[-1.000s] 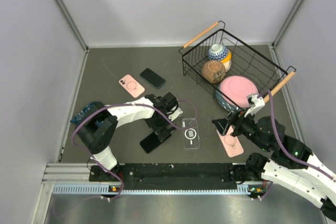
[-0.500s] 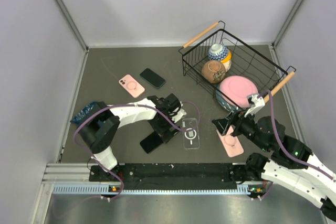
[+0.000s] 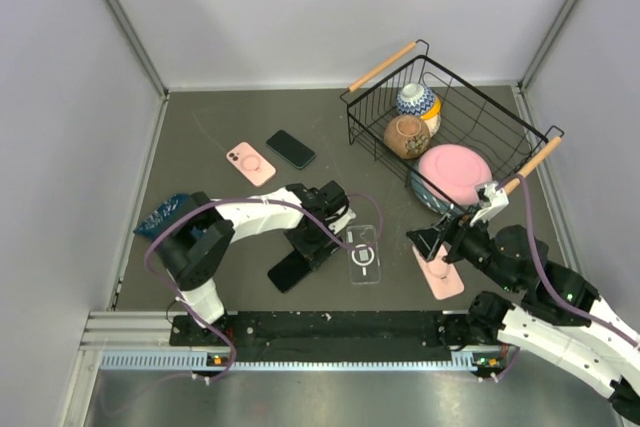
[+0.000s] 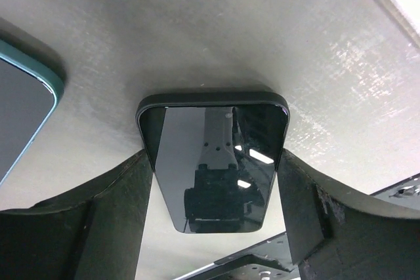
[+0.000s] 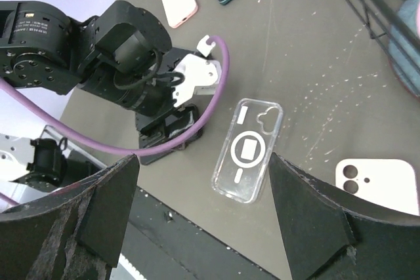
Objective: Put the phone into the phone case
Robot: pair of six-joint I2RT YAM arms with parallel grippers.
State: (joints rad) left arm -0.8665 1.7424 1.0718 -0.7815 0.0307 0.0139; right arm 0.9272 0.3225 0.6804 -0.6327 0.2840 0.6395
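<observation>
Straddling black phone (image 4: 213, 162) at lower left-centre of top view: left fingers (image 4: 118, 214) spread along its long edges, pinch cannot tell. Long axis diagonal; clear case (image 3: 364, 252) just right. Right fingers (image 5: 308, 214) spread, empty, farther off.

Phones on the counter (image 3: 210, 132): four, namely one black phone (image 3: 283, 273), one teal-edged phone (image 3: 290, 149), one left pink phone (image 3: 250, 163) and one right pink phone (image 3: 447, 284). Clear phone case (image 3: 364, 253): one. Wire basket (image 3: 383, 66): one, containing a blue-patterned cup, a yellow-and-white cup and a brown cup (image 3: 406, 135), plus one pink plate (image 3: 453, 172) and one blue plate.
</observation>
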